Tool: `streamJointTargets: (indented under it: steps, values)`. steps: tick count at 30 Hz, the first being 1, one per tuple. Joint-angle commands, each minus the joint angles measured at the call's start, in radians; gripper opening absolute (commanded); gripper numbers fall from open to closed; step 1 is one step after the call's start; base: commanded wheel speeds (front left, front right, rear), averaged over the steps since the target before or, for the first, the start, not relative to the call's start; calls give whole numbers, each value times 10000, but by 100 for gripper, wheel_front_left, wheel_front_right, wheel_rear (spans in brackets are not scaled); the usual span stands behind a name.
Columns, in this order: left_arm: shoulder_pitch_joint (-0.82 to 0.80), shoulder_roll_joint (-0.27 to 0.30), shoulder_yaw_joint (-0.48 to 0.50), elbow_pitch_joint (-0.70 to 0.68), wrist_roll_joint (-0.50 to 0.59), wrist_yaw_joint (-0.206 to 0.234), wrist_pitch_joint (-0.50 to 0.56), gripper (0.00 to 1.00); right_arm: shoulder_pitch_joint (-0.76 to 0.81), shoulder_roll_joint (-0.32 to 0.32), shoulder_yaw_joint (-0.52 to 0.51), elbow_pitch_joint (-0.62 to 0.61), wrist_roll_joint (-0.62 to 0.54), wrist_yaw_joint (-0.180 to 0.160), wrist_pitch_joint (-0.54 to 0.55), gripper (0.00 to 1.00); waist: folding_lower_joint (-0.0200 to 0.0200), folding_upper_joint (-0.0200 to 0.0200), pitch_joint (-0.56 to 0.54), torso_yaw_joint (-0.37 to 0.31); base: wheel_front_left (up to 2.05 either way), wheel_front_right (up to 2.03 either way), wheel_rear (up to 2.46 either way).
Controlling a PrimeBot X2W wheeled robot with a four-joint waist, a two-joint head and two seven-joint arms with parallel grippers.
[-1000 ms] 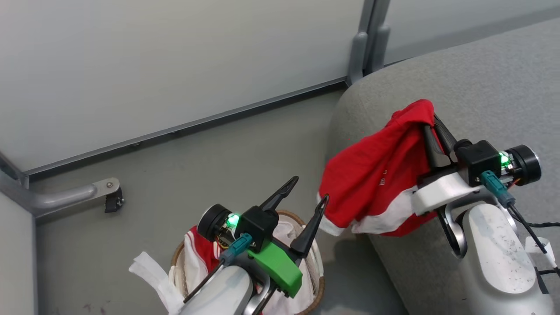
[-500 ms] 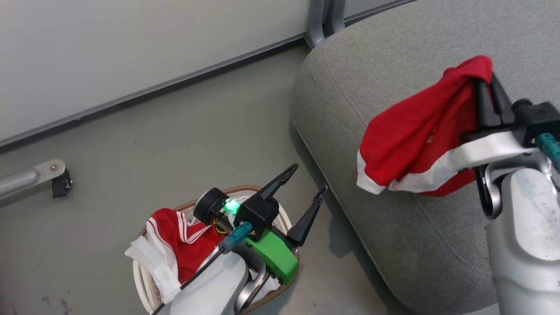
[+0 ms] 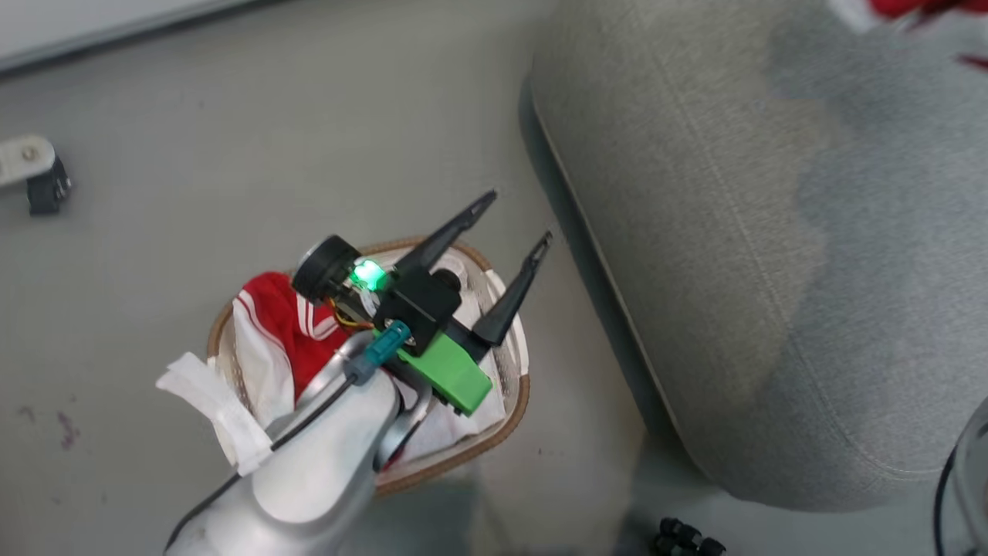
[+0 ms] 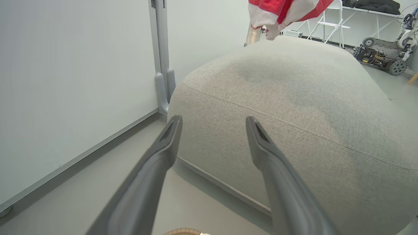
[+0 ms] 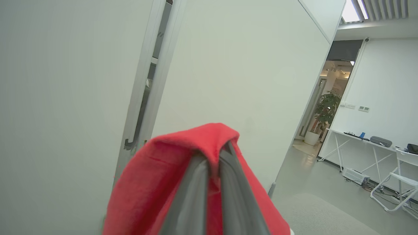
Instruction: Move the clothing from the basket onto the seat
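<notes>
The basket (image 3: 463, 455) stands on the floor beside the seat (image 3: 733, 232), with red and white clothing (image 3: 270, 297) and its white liner inside. My left gripper (image 3: 515, 220) hovers open over the basket's far rim, fingers pointing toward the seat (image 4: 294, 98), nothing between them. In the left wrist view that gripper (image 4: 213, 121) faces the seat's side, and a red garment with white trim (image 4: 281, 9) hangs above the seat's top. My right gripper (image 5: 214, 156) is shut on this red garment (image 5: 156, 182), which drapes over its fingertips. A scrap of that garment (image 3: 918, 6) shows at the head view's top right.
A white partition wall with a grey post (image 4: 161, 65) stands behind the seat. A metal foot (image 3: 31, 170) lies on the floor at left. A small black object (image 3: 683, 537) sits near the seat's front. A wheeled machine (image 4: 378, 55) and white tables (image 5: 359, 147) stand farther off.
The head camera has tilted down, shifting the whole picture. The right gripper with its red garment has slid almost out of the top right corner. The left gripper stays open over the basket.
</notes>
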Motion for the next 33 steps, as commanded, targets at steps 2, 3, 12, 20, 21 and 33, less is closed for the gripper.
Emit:
streamJointTargets:
  steps: [2, 3, 12, 20, 21, 33]
  values:
    - [-334, 156, 52, -121, 162, -27, -5, 100, -519, -395, -202, 381, -204, -14, -46, 0, -1, -1, 1776, 722, 0, 0, 0]
    - [-411, 212, 48, -149, 223, -26, -5, 100, -701, -536, -293, 576, -274, -14, -44, 0, -1, -1, 1973, 786, 0, 0, 0]
    - [-660, 493, 150, -222, 417, -26, -5, 100, -898, -778, -918, 2451, -797, -14, -30, 0, -1, -1, 3039, 935, 0, 0, 0]
    - [-441, 400, 199, -69, 311, -26, -5, 100, 173, -79, -906, 3087, -1400, -14, -27, 0, -1, -1, 2699, 856, 0, 0, 0]
    - [-395, 378, 185, -52, 290, -26, -5, 100, 322, -16, -844, 3028, -1402, -14, -27, 0, -1, -1, 2589, 856, 0, 0, 0]
    - [220, 110, 638, 18, 99, -26, -5, 100, 1491, -72, 55, 2475, -1274, -14, -27, 100, -1, -1, 1215, 1033, 0, 0, 0]
